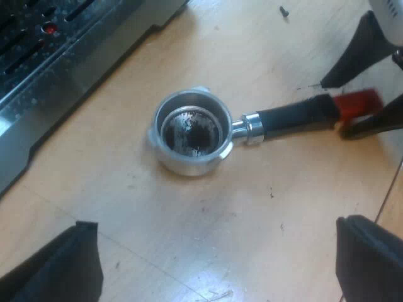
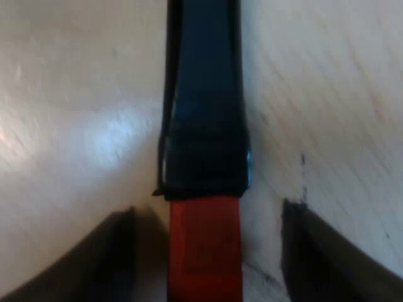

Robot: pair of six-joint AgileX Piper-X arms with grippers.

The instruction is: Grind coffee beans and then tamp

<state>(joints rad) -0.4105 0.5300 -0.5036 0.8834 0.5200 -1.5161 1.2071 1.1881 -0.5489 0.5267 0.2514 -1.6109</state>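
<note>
Right gripper (image 2: 206, 251) is set astride the handle (image 2: 204, 94) of the metal holder (image 1: 189, 135), with its two black fingers spread, one at each side of the red end (image 1: 356, 102). A strip of bare wood is left between each finger and the handle, so nothing is held as yet. Left gripper (image 1: 215, 251) is kept wide over the table (image 1: 264, 214), with nothing between its fingers.

The holder is laid flat on the wooden table, basket upward, near the base of the espresso machine (image 1: 56, 69), and its handle is pointed away from the machine. What may be an edge of the table is seen close by the red end. Only dark stains are seen in the basket, so grinding is judged not yet done.

The holder is judged to be rigid, not fragile, and heavy at its steel head. If it is taken by the red tip alone, the head may be expected to droop or twist in the fingers. The round polished steel is judged slippery and is best left alone. A hold across the sides of the dark handle is favoured, moved toward the metal collar where room allows. The basket should be kept level.
</note>
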